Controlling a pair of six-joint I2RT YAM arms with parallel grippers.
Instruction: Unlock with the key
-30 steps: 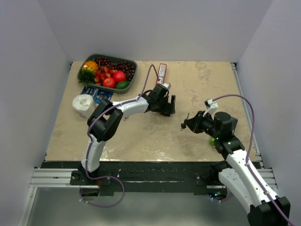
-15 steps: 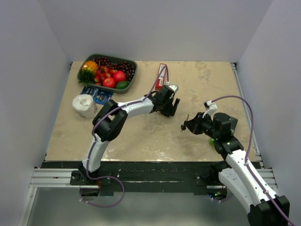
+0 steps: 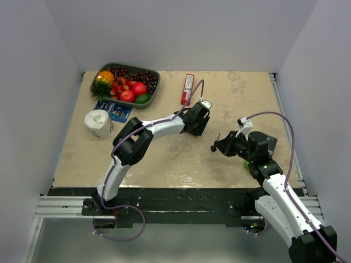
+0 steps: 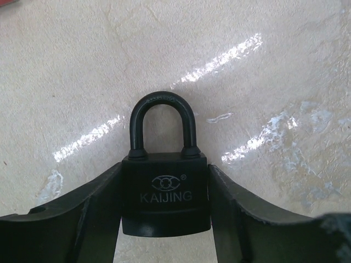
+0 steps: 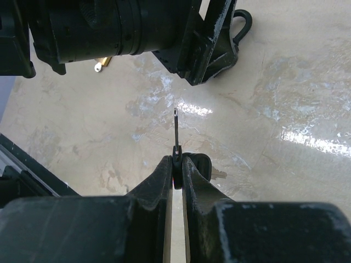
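Mid-worktop (image 3: 164,159), left gripper (image 3: 197,123) clamps the padlock (image 4: 164,192); right gripper (image 5: 176,164) pinches the key (image 5: 175,137). Thinly held, it could twist and miss.

Matt black padlock (image 4: 164,192), glossy mottled tabletop (image 4: 263,82)
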